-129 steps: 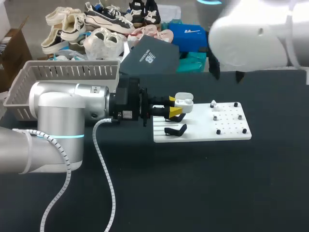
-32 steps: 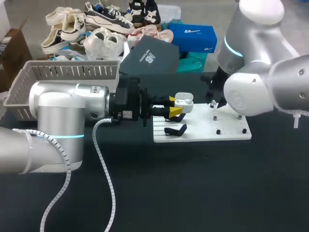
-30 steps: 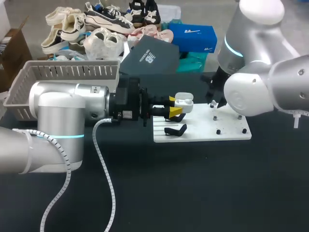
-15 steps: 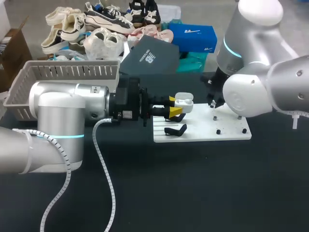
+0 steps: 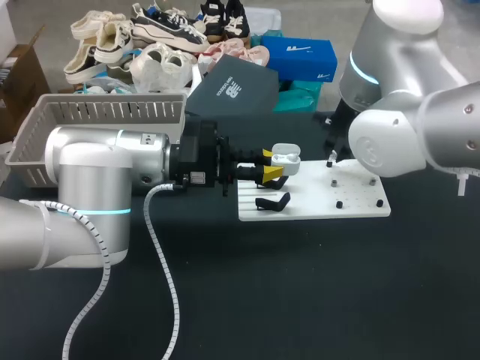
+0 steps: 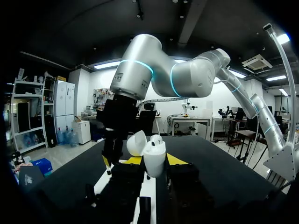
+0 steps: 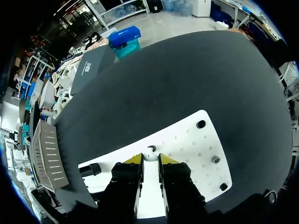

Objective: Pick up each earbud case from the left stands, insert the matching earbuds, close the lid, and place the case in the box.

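Gaping white case [image 6: 154, 158], perhaps 1 earbud [image 6: 156, 138]

Head view high behind, wrist views close, all share white board [image 5: 315, 204]

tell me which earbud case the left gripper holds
The white case, lid open, in the left gripper; the black holders sit on the white board.

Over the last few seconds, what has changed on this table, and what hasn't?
The right arm came down over the white board. Its end effector is now closed around a white earbud there. The left end effector stayed where it was, holding the open white case. The black holders on the board have not moved.
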Robot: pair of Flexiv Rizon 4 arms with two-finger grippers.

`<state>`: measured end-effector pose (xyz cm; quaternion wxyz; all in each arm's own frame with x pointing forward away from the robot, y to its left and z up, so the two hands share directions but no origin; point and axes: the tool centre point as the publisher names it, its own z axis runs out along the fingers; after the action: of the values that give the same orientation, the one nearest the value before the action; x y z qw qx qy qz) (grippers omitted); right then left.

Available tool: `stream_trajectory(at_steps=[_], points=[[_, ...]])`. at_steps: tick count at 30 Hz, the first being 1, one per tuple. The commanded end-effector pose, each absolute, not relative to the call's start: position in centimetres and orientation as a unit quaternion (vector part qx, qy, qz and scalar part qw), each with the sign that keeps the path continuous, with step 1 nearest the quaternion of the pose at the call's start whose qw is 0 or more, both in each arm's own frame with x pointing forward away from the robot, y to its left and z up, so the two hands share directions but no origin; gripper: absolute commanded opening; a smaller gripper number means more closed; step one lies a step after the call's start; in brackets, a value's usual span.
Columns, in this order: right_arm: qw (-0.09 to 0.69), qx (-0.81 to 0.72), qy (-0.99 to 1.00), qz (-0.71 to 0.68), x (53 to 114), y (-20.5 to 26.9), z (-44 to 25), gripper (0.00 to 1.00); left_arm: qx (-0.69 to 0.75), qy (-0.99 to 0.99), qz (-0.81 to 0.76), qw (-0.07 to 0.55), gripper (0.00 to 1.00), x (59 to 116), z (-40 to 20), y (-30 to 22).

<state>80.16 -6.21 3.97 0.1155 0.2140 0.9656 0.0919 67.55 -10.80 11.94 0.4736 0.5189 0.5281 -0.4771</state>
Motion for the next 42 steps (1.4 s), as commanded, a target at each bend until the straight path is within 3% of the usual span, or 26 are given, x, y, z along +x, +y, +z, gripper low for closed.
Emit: stream_trajectory(at_steps=[1, 17, 27, 42], points=[[0.124, 0.22, 0.962, 0.099, 78.8, -7.0, 5.5, 0.0, 0.518, 0.528, -0.477, 0.475, 0.0, 67.6, 11.9, -10.9], [0.183, 0.196, 0.958, 0.101, 75.6, -8.6, 16.5, 0.0, 0.518, 0.528, -0.477, 0.475, 0.0, 67.6, 11.9, -10.9], [0.192, 0.027, 0.978, 0.078, 71.4, -4.3, 23.4, 0.0, 0.518, 0.528, -0.477, 0.475, 0.0, 67.6, 11.9, -10.9], [0.13, -0.15, 0.98, 0.02, 67.6, 1.2, 23.7, 0.0, 0.518, 0.528, -0.477, 0.475, 0.0, 67.6, 11.9, -10.9]])
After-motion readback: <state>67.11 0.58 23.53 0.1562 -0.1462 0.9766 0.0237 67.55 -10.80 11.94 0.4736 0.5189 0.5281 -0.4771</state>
